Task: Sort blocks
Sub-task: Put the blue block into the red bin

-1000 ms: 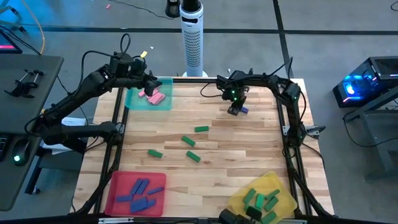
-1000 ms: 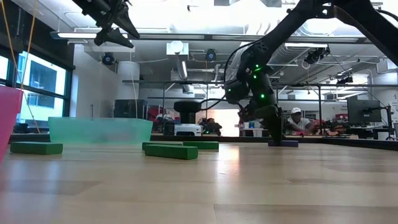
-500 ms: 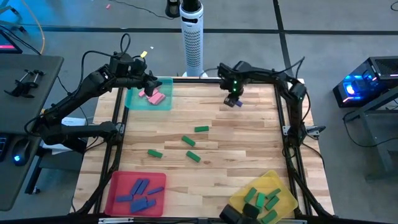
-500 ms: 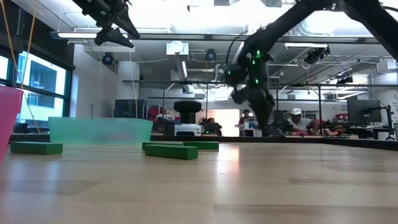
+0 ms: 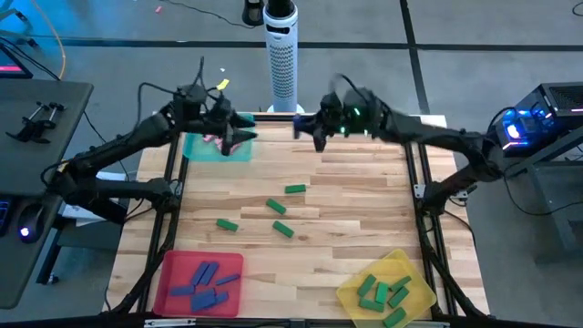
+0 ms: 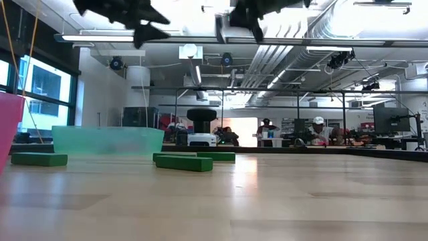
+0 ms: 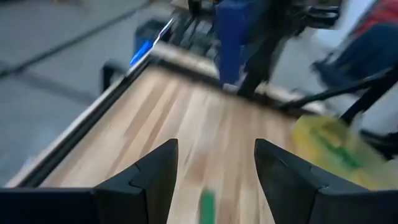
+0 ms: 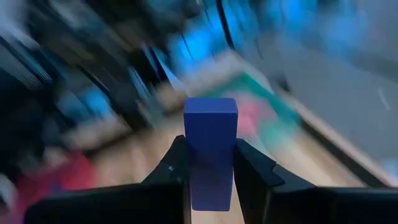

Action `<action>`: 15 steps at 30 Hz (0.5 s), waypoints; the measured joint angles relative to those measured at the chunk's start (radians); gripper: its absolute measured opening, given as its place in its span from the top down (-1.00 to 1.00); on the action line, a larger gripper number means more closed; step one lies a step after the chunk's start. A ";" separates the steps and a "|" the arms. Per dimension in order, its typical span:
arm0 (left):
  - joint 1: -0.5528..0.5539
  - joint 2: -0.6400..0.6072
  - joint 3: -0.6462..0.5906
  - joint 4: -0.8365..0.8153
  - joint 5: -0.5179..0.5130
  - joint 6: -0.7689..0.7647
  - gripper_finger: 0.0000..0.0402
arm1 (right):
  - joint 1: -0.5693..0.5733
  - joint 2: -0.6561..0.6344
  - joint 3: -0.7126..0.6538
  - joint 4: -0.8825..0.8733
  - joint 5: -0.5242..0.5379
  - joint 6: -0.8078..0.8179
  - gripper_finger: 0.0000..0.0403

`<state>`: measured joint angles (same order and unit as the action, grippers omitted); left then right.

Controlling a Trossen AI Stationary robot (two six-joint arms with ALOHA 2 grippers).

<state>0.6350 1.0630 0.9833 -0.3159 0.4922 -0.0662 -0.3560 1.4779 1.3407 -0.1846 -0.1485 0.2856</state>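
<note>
My right gripper (image 5: 301,128) hangs high over the table's far edge, shut on a blue block (image 8: 210,143); that block also shows in the left wrist view (image 7: 232,37). My left gripper (image 5: 239,137) stands open and holds nothing, raised over the right side of the teal tray (image 5: 196,146), and points at the right gripper. Pink blocks (image 5: 219,139) lie in the teal tray. Several green blocks (image 5: 276,208) lie flat on the wood in the middle. In the low view both grippers (image 6: 150,27) (image 6: 241,17) show only at the top. My right gripper pinches the blue block between its two fingers (image 8: 177,165), one on each of its two opposite long sides (image 8: 193,177). The block stands out past the fingertips along them. The fingers come about level from the table's right side. The block is lifted clear, far above the table.
A red tray (image 5: 173,296) with blue blocks sits at the near left, a yellow tray (image 5: 419,296) with green blocks at the near right. A white tower (image 5: 281,55) stands beyond the far edge. The black frame rails (image 5: 424,210) border the table.
My right gripper has risen from the table with the blue block, swung toward the far edge and the left arm, and tipped from pointing down to about level. My left gripper has moved a little toward the right and turned to face it.
</note>
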 joint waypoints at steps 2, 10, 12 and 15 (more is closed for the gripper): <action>-0.040 0.024 -0.047 0.169 0.009 -0.022 0.01 | 0.091 -0.028 -0.028 0.157 0.092 0.023 0.74; -0.182 0.178 -0.100 0.700 0.089 -0.038 -0.02 | 0.312 0.008 0.005 0.394 0.357 -0.006 0.74; -0.202 0.213 -0.102 0.781 0.126 -0.076 -0.06 | 0.331 0.014 0.009 0.392 0.386 -0.006 0.74; -0.225 0.251 -0.100 0.841 0.169 -0.132 -0.12 | 0.344 0.014 0.009 0.387 0.438 -0.006 0.74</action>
<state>0.4103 1.3139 0.8833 0.5252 0.6614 -0.1984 -0.0118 1.4918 1.3495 0.2021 0.2899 0.2794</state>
